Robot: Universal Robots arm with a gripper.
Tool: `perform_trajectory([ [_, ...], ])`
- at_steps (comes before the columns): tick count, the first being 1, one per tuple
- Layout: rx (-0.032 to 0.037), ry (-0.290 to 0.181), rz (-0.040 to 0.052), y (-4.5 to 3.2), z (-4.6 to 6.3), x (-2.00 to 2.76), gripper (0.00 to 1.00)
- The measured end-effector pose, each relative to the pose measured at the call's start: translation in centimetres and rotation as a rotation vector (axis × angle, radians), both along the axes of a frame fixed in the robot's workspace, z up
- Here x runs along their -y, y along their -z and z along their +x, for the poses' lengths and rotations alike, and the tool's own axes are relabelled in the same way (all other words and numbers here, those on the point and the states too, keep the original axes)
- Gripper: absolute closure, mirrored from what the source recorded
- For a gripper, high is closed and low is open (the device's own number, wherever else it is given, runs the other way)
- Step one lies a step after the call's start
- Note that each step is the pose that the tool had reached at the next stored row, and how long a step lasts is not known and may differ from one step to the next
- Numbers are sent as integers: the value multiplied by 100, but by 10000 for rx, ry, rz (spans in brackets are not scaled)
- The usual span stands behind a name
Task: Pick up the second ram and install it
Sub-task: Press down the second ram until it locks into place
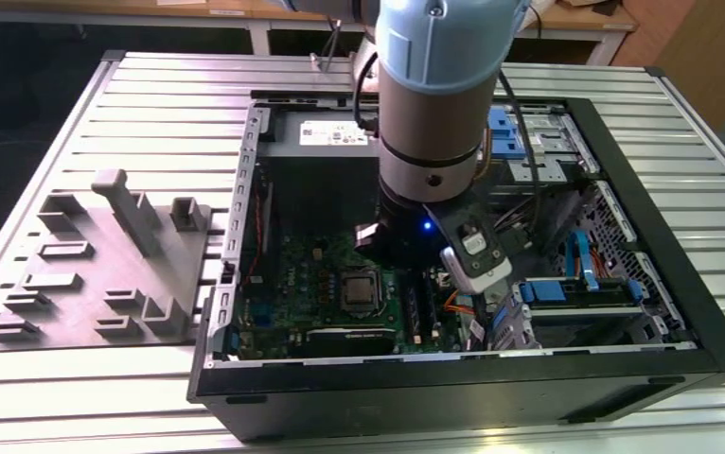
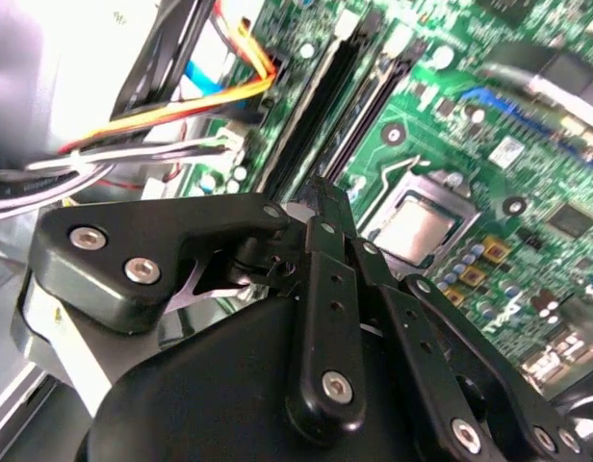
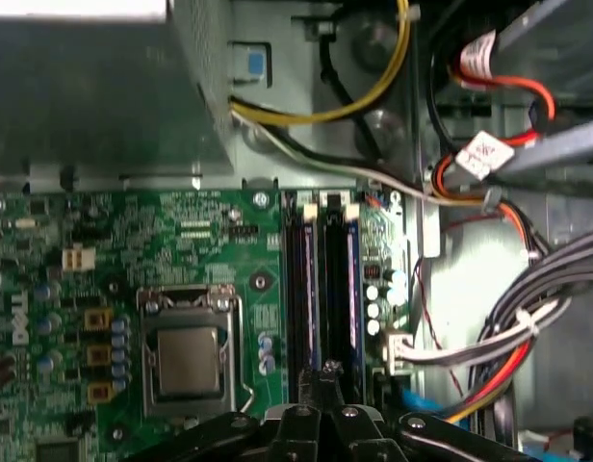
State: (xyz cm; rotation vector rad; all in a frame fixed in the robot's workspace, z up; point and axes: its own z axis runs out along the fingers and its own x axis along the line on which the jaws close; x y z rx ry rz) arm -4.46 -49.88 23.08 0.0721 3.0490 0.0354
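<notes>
Pincer (image 3: 327,377) hangs over the motherboard (image 3: 181,241), fingertips pressed together with nothing between them, right above the second ram (image 3: 352,289), which sits in its slot beside the processor (image 3: 188,359).

A ribbed metal desk (image 1: 110,388) is seen; wooden furniture (image 1: 698,47) stands behind over a dark floor (image 1: 15,85).

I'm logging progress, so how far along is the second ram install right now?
Done: the arm is down inside the open computer case. In hand: the gripper, shut with its fingertips together, sits directly over the memory slots beside the processor socket. The second ram looks seated in those slots.
</notes>
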Motion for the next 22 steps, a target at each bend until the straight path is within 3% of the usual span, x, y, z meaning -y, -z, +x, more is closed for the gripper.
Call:
perform_trajectory([
  [9, -28, 15, -25, 1, 8, 167, 90],
  [17, -57, 56, -127, 2, 40, 225, 90],
  [22, -59, 88, -140, 4, 47, 286, 90],
])
